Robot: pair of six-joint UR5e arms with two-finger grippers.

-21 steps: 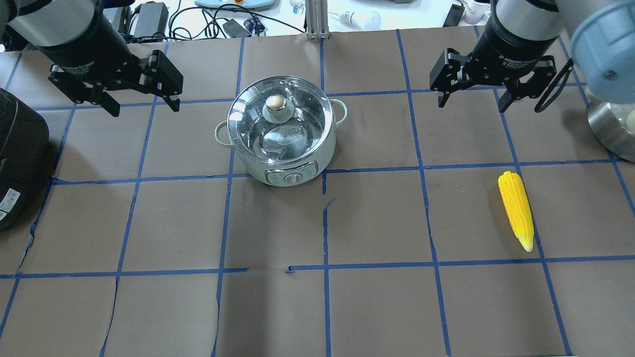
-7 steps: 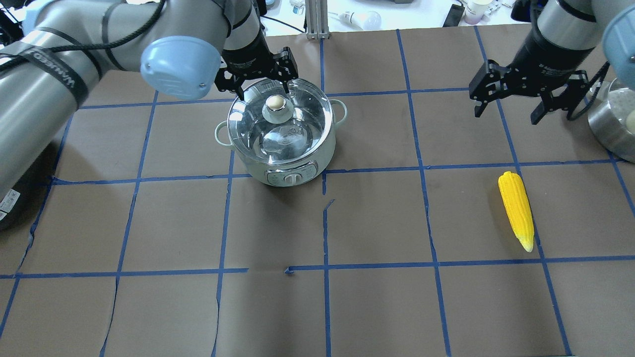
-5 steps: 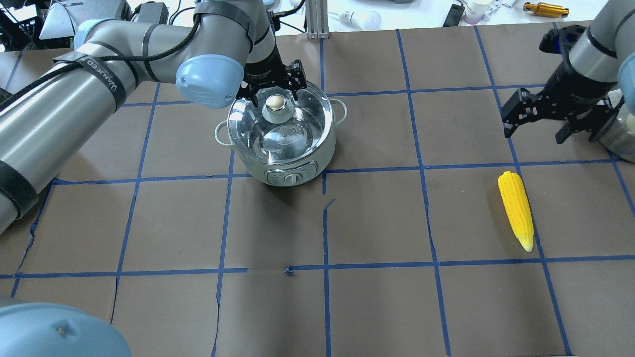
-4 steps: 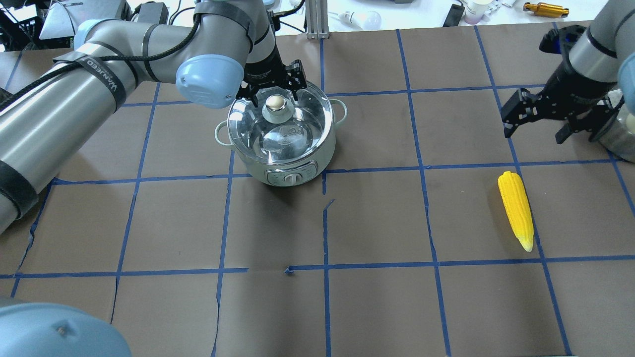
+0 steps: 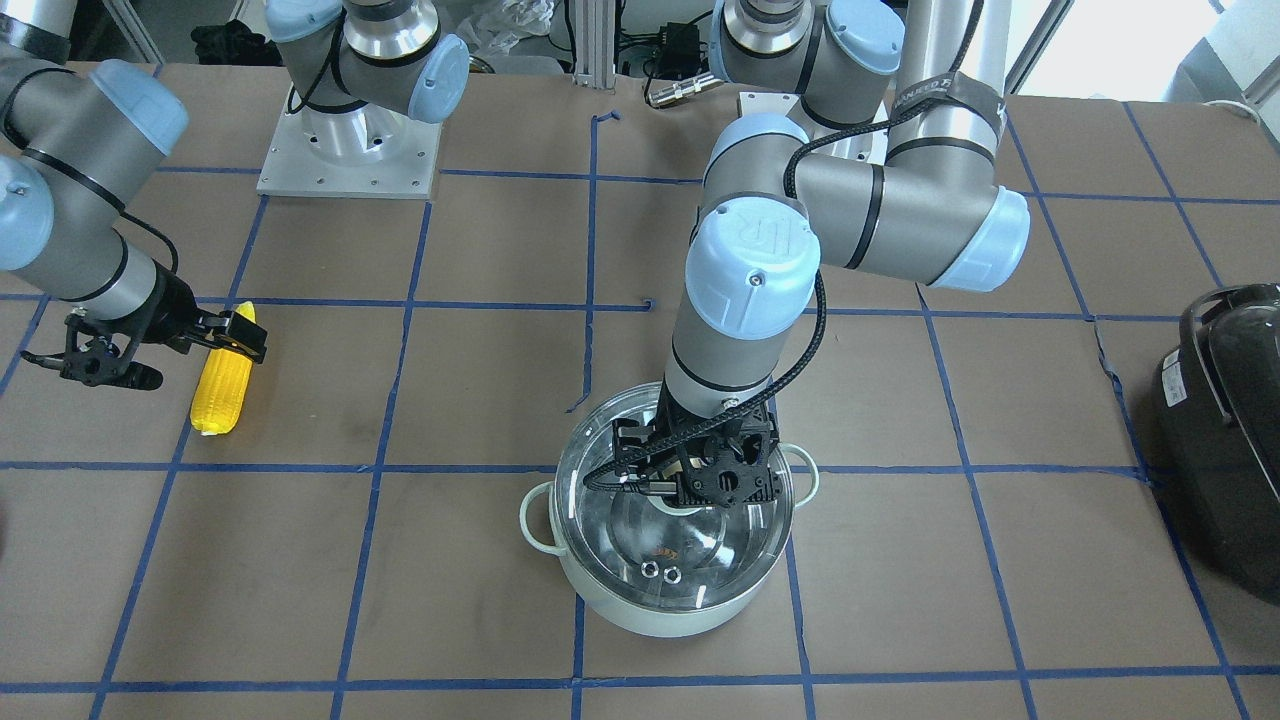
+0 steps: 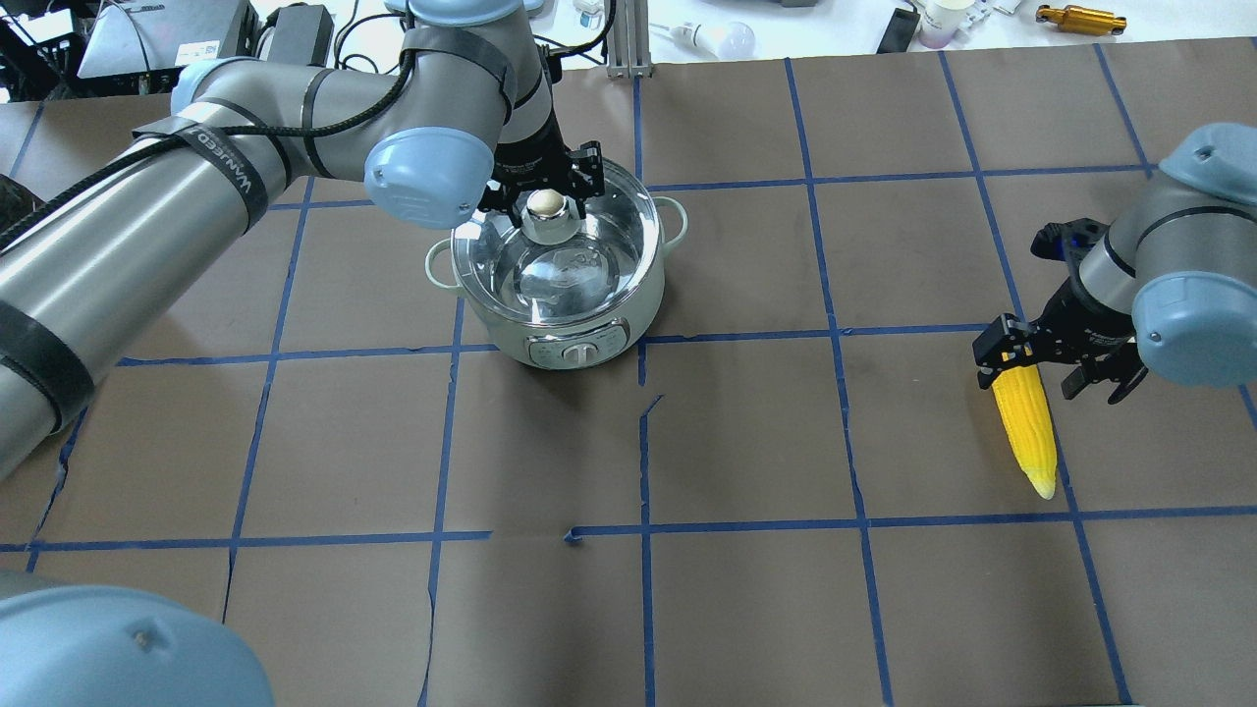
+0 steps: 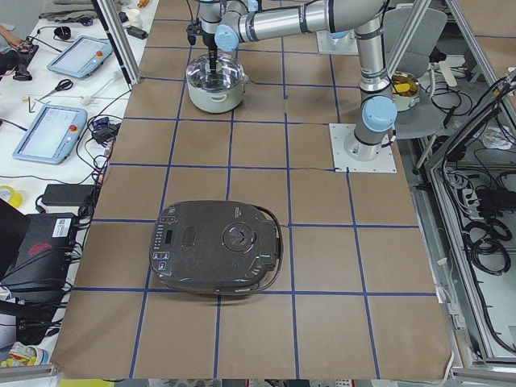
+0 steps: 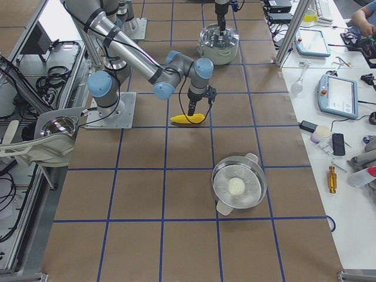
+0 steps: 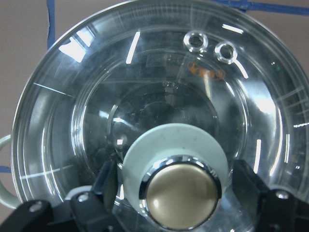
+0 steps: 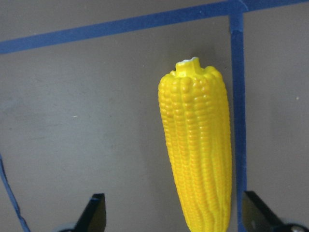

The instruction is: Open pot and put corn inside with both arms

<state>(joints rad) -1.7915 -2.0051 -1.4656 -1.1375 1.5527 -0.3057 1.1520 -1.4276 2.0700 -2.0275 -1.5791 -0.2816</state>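
The mint-green pot [image 6: 589,329] stands at the table's middle back with its glass lid [image 6: 579,265] on. My left gripper [image 6: 543,196] is open, its fingers [image 9: 104,181] on either side of the beige knob [image 9: 181,193] with small gaps. The yellow corn [image 6: 1026,432] lies on the table at the right. My right gripper [image 6: 1043,371] is open and low over the corn's thick end, one finger on each side, not touching it. The right wrist view shows the corn [image 10: 200,145] between the two fingertips [image 10: 94,208]. The front view shows the same: pot [image 5: 660,610], corn [image 5: 220,390].
A large black appliance [image 5: 1225,420] sits at the table's end on my left. A steel pot stands at the end on my right. Blue tape lines grid the brown table cover [image 6: 746,442].
My left gripper has lowered around the lid knob. My right gripper has swung from the back of the table toward me and down over the corn's thick end. Pot and corn have not moved.
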